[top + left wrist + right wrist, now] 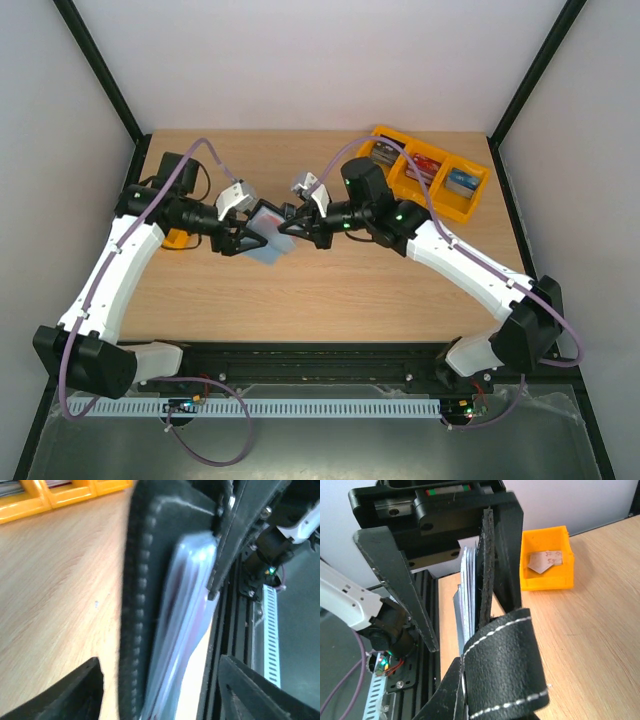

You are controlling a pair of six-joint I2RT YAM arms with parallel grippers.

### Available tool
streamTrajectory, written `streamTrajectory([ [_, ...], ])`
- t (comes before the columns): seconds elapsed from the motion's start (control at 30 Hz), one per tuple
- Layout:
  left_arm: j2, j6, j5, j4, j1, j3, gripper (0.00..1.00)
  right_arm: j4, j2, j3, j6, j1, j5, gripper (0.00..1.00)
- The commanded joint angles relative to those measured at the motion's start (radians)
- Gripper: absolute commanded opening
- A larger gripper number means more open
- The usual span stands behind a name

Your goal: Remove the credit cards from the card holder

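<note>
The black card holder (266, 222) hangs above the middle of the table, held by my right gripper alone. My right gripper (294, 233) is shut on its stitched black flap (505, 665); only one of that gripper's own fingers (442, 692) shows beside the flap. My left gripper (160, 665) stands open astride the holder's stitched edge (134, 605) and blue-grey clear pockets (185, 595), with a gap on each side. Overlapping pinkish-brown credit cards lie in a small yellow bin (547, 582). Whether any cards sit in the pockets I cannot tell.
A long yellow tray (432, 192) with compartments of card stacks stands at the back right. The small yellow bin (176, 238) sits on the left, half hidden behind the left arm. A black rail (320, 352) runs along the near table edge.
</note>
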Motion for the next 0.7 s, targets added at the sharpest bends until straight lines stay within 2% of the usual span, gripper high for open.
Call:
streamTrajectory([
  [0.0, -0.02, -0.187, -0.048, 0.172, 0.03, -0.032, 0.76, 0.115, -0.041, -0.032, 0.067, 0.006, 0.066, 0.02],
  [0.07, -0.016, -0.199, -0.032, 0.186, 0.031, -0.038, 0.88, 0.185, -0.047, -0.051, 0.139, 0.006, 0.073, 0.02],
  [0.1, -0.014, -0.202, -0.017, 0.189, 0.031, -0.039, 0.91, 0.233, -0.047, -0.064, 0.177, 0.005, 0.067, 0.02],
  [0.17, -0.011, -0.221, 0.003, 0.206, 0.03, -0.043, 0.92, 0.305, -0.046, -0.092, 0.23, 0.007, 0.045, 0.02],
  [0.23, -0.005, -0.251, -0.008, 0.228, 0.03, -0.046, 0.86, 0.351, -0.044, -0.106, 0.256, 0.009, 0.009, 0.02],
  [0.3, -0.002, -0.275, -0.026, 0.252, 0.031, -0.051, 0.74, 0.36, -0.041, -0.108, 0.255, 0.012, -0.019, 0.02],
  [0.33, -0.002, -0.283, -0.028, 0.256, 0.03, -0.053, 0.65, 0.355, -0.041, -0.109, 0.246, 0.011, -0.032, 0.02],
  [0.47, -0.01, -0.244, 0.0, 0.226, 0.031, -0.055, 0.06, 0.318, -0.058, -0.116, 0.186, 0.01, -0.074, 0.02],
  [0.5, -0.014, -0.228, 0.0, 0.214, 0.031, -0.056, 0.03, 0.313, -0.066, -0.12, 0.176, 0.004, -0.072, 0.05],
  [0.6, -0.024, -0.187, 0.011, 0.183, 0.03, -0.059, 0.02, 0.316, -0.084, -0.136, 0.183, -0.02, -0.025, 0.15],
  [0.67, -0.024, -0.161, 0.025, 0.164, 0.03, -0.058, 0.02, 0.289, -0.079, -0.128, 0.177, -0.025, 0.013, 0.16],
])
